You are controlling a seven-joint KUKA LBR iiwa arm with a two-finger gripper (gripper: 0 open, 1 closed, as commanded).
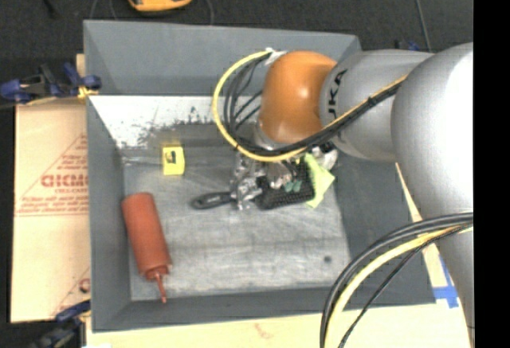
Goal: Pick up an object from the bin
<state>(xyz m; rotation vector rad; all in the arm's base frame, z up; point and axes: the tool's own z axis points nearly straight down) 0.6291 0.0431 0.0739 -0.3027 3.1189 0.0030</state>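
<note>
Four loose things: a red bottle, a yellow block, a black tool and a green piece lie on the floor of the bin [102, 203].
Bin: grey metal with sloping walls; pale scuffs run along the foot of the far wall.
Red bottle [146, 233]: on its side at the left of the floor, nozzle pointing toward the near wall, slightly to the right, well apart from the gripper.
Yellow block [173, 161]: small, with a dark mark on its face, near the far-left corner of the floor, apart from the bottle.
Black tool [210, 200]: in the middle of the floor; its slim handle sticks out to the left from under the gripper. A wider black part with rows of bumps shows just right of the gripper. It is perhaps the same tool, but the crowded view leaves that unsure.
Green piece [320, 177]: yellow-green and flat, tilted, touching the right end of the bumpy black part and partly under the arm.
Gripper [249, 193]: low over the middle of the floor, right at the inner end of the black handle.
Gripper state: cannot tell how wide it stands, nor whether it has hold of anything.
Arm [382, 111]: grey, reaching in from the right.
Orange cover [293, 95]: rounded, sitting above the wrist.
Cables [227, 95]: yellow and black, looped around the cover's left side.
</note>
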